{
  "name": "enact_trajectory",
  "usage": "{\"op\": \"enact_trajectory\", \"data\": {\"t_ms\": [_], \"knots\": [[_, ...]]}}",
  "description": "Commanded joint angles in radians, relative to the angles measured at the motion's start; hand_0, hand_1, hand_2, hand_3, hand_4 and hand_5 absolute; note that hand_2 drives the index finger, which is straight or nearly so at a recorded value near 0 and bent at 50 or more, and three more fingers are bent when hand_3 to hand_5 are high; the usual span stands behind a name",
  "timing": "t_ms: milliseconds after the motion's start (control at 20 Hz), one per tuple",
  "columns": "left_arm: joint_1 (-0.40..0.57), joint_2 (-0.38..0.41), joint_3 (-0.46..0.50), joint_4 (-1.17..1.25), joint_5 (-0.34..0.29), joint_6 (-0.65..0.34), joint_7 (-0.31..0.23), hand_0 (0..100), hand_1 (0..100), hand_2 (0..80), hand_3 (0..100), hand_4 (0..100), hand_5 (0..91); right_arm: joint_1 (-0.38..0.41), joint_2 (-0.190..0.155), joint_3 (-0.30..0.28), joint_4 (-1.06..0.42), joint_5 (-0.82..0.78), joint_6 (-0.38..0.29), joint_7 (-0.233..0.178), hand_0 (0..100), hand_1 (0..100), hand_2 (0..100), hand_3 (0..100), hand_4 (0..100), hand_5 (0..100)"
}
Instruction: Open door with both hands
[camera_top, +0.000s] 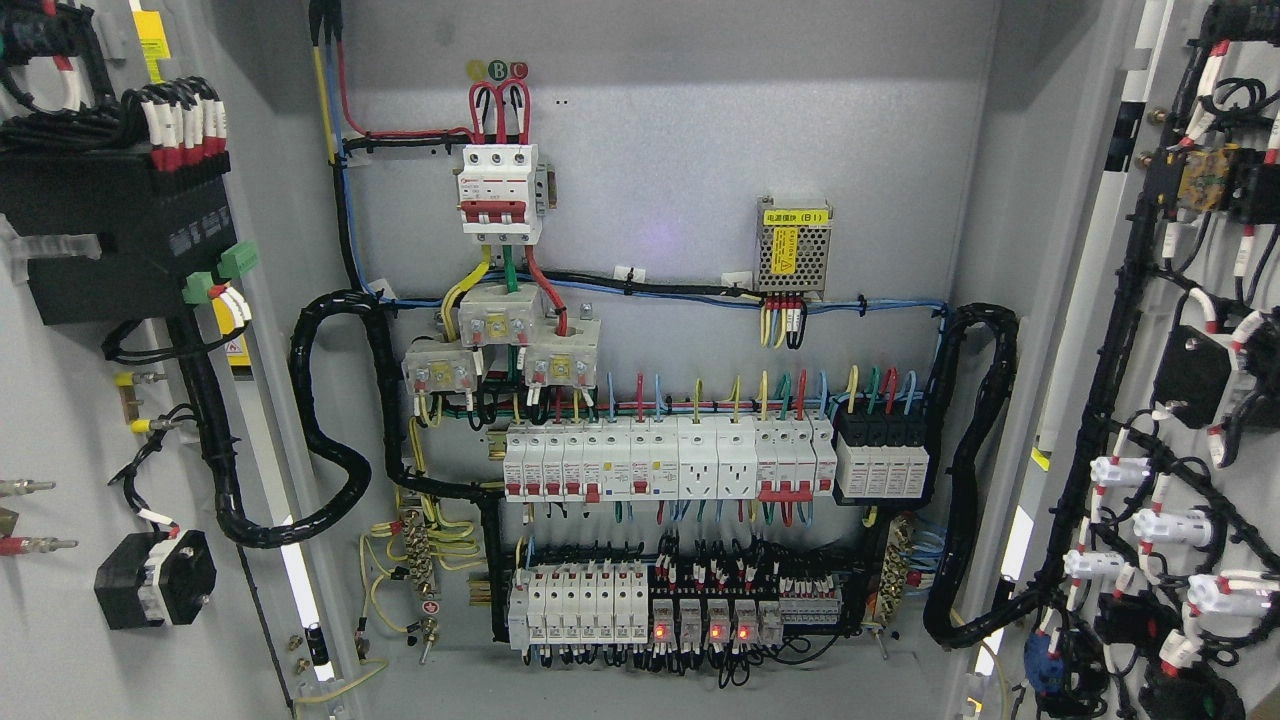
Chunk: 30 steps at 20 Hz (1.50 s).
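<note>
An electrical cabinet stands wide open in the head view. Its left door (60, 420) is swung out at the picture's left, inner face showing, with a black module and wiring on it. The right door (1170, 130) is swung out at the right, carrying black cable looms and white connectors. Between them the grey back panel (680, 150) shows a red-and-white main breaker (498, 190), a row of white breakers (665, 460) and a lower row of relays with red lights (700, 630). Neither of my hands nor arms appears anywhere.
Thick black cable loops hang at the left (320, 440) and right (975, 470) hinges, joining doors to panel. A small perforated power supply (793, 248) with a yellow label sits upper right on the panel. Metal studs (30, 545) stick out of the left door.
</note>
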<state>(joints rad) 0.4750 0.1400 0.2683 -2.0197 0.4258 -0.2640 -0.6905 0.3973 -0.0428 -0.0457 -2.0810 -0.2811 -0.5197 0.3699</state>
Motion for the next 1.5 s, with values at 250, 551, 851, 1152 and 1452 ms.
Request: {"op": "enact_trajectory", "data": {"t_ms": [250, 551, 851, 1152, 1452], "knots": [[0.030, -0.040, 0.186, 0.019, 0.103, 0.026, -0.004, 12, 56, 0.0, 0, 0, 0.0, -0.005, -0.077, -0.128, -0.004, -0.110, -0.002, 0.001, 0, 50, 4, 0, 0, 0], [-0.008, 0.003, 0.229, 0.081, 0.140, 0.057, -0.006, 12, 56, 0.0, 0, 0, 0.0, 0.011, -0.081, -0.174, -0.001, -0.184, -0.002, 0.001, 0, 50, 4, 0, 0, 0], [-0.094, 0.032, 0.295, 0.168, 0.154, 0.074, -0.063, 12, 56, 0.0, 0, 0, 0.0, 0.023, -0.083, -0.227, 0.009, -0.240, 0.000, 0.001, 0, 50, 4, 0, 0, 0], [-0.124, 0.041, 0.357, 0.213, 0.254, 0.129, -0.063, 12, 56, 0.0, 0, 0, 0.0, 0.060, -0.114, -0.273, 0.021, -0.240, -0.003, 0.004, 0, 50, 4, 0, 0, 0], [-0.125, 0.072, 0.399, 0.260, 0.294, 0.134, -0.064, 12, 56, 0.0, 0, 0, 0.0, 0.069, -0.132, -0.306, 0.025, -0.285, -0.025, 0.006, 0, 50, 4, 0, 0, 0]]}}
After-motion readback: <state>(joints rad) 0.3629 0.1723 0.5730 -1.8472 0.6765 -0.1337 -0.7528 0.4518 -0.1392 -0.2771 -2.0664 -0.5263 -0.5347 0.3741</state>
